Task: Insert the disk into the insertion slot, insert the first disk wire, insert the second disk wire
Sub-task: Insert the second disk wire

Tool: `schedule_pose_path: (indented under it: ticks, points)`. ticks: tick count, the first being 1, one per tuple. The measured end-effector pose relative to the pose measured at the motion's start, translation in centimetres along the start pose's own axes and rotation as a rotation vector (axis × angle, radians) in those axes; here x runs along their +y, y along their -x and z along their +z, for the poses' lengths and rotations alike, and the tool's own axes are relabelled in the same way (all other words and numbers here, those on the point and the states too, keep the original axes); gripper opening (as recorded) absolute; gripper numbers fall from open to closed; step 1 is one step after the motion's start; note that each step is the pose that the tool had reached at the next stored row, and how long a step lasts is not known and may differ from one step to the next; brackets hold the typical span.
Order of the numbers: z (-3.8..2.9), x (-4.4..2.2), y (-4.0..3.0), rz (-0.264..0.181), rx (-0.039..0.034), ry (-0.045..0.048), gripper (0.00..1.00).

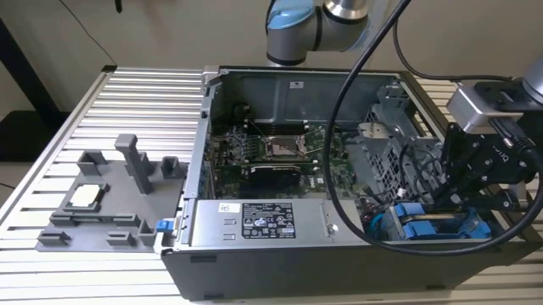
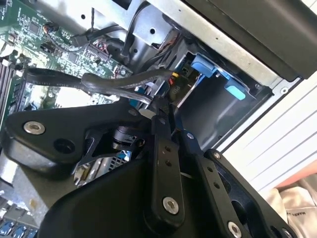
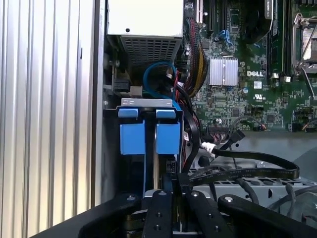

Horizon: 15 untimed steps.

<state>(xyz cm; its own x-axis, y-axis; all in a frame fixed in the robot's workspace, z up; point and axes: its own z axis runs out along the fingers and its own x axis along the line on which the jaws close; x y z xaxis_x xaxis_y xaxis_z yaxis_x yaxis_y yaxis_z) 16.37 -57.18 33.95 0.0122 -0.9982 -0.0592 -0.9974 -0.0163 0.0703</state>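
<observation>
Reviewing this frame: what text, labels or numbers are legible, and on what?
Power supply label: print too small to read.
Sticker on the case's rear wall: too small to read.
Motherboard: a white maker's mark, left unquoted; the remaining silkscreen is too small to read.

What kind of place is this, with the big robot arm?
Probably a robotics lab or test bench: a robot arm works over an opened computer case on a ribbed metal table, beside a grey parts fixture.

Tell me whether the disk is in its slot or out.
In. The disk sits down inside the bay at the case corner, blue end tabs upward, with the tool just above it; whether fully seated, cannot tell.
</observation>
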Motion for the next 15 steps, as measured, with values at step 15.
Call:
schedule_pose_path:
  ticks: [15]
  points:
    - [-0.96,0.01,0.05,0.001,-0.0015,0.0098,0.24]
